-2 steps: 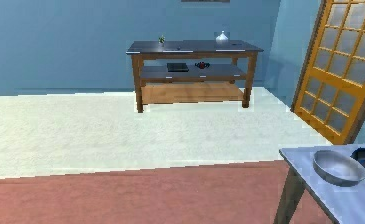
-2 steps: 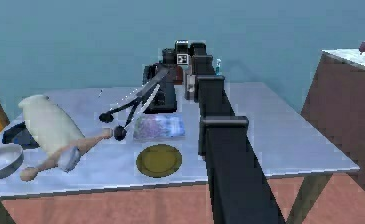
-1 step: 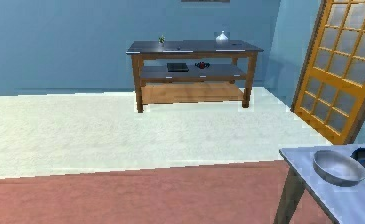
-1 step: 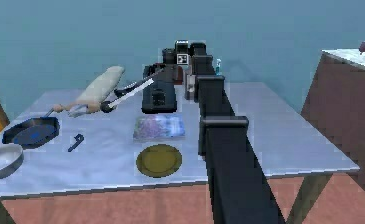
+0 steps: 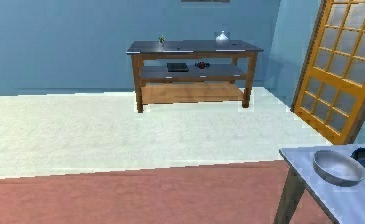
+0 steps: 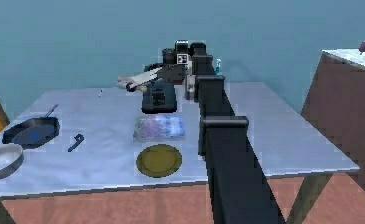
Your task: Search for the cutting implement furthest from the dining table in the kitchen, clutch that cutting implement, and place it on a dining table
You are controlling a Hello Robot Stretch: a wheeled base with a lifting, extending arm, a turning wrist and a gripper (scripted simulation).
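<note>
Forward view: you face blue wall, pale rug (image 5: pixel 120 130), wooden console (image 5: pixel 194 72) with vase (image 5: pixel 222 37), glazed door (image 5: pixel 340 65). Grey table (image 5: pixel 335 200) corner shows, bearing metal bowl (image 5: pixel 340 167).

Arm side view: you get more of the tabletop: pan (image 6: pixel 30 130), yellow plate (image 6: pixel 158 159), arm (image 6: pixel 225 140). Gripper (image 6: pixel 148 76) at far edge beside pale slim shape (image 6: pixel 128 81), maybe cutting implement. You cannot tell finger state or hold.

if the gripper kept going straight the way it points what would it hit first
Probably the thin utensil near the pan at the left end of the table; the gripper points that way, but depth is unclear, so it may pass above.
</note>
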